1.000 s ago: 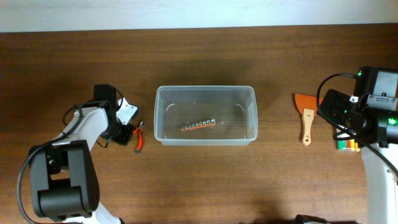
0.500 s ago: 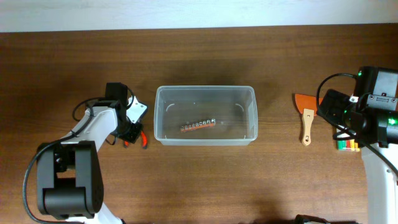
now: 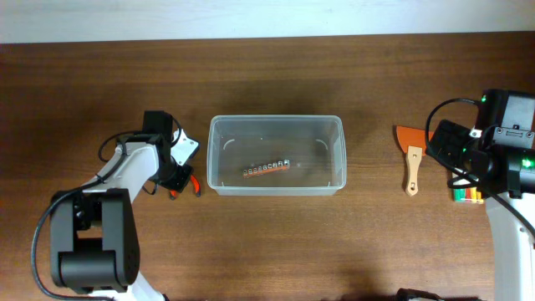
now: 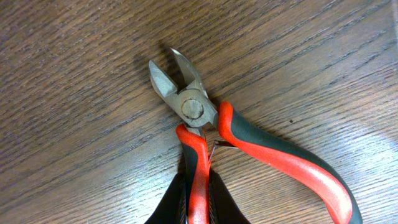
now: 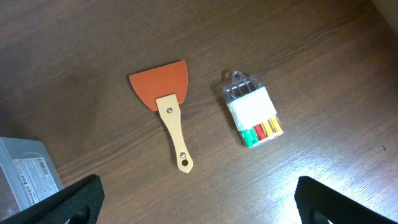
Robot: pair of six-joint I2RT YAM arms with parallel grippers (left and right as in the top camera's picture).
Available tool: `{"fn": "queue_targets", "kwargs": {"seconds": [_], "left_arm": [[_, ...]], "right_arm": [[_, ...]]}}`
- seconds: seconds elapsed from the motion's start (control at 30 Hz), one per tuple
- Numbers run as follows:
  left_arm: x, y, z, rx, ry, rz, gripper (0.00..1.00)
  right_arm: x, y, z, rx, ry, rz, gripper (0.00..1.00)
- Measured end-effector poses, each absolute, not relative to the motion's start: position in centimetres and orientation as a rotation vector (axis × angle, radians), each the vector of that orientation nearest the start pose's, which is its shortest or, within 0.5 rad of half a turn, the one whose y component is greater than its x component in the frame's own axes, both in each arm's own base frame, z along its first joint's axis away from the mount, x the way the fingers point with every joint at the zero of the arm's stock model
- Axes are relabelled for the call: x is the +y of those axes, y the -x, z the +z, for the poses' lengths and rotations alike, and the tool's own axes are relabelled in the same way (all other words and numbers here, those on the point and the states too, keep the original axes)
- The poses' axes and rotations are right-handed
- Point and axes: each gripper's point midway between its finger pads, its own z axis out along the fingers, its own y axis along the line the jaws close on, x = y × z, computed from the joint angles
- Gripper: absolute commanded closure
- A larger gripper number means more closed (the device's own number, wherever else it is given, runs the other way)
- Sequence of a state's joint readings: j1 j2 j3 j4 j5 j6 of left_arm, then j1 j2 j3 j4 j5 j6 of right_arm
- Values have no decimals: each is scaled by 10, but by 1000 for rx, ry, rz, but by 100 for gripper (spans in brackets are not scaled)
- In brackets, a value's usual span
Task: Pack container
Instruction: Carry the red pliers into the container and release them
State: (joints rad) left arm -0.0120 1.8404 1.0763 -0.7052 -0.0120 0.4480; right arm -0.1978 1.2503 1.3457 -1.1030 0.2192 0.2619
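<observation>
Pinching one red handle of the cutters (image 4: 193,111) with my left jaws, shut narrow on it, since I judge one grip should lift them. Container (image 3: 276,119) sits centred on the table (image 3: 100,84), at 3 o'clock from the cutters. Right jaws gape wide, empty, over scraper (image 5: 166,104) and markers (image 5: 252,112), ready for either

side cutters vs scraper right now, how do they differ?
The side cutters have red-and-black handles and a metal cutting head; the scraper has a pale wooden handle and a flat orange blade. The side cutters sit left of the container, the scraper right of it. The left claw is closed on one cutter handle; the scraper lies free below the open right claw. Both are outside the container, on the table.
</observation>
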Motion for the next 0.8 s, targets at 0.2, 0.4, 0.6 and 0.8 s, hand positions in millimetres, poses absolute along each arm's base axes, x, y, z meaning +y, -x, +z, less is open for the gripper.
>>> {"fn": "queue_targets", "kwargs": {"seconds": [0.2, 0.4, 0.6, 0.8], "left_arm": [[-1, -334, 23, 3026, -673, 39, 98], [-7, -386, 131, 2809, -634, 71, 98], [-64, -395, 223, 2503, -882, 44, 98], [-157, -383, 214, 2272, -1343, -33, 98]], "right_arm": [[-96, -291, 243, 2475, -663, -258, 1], [-96, -291, 243, 2475, -663, -257, 1], [-96, -291, 243, 2475, -663, -257, 1], [-96, -291, 243, 2475, -664, -257, 1]]}}
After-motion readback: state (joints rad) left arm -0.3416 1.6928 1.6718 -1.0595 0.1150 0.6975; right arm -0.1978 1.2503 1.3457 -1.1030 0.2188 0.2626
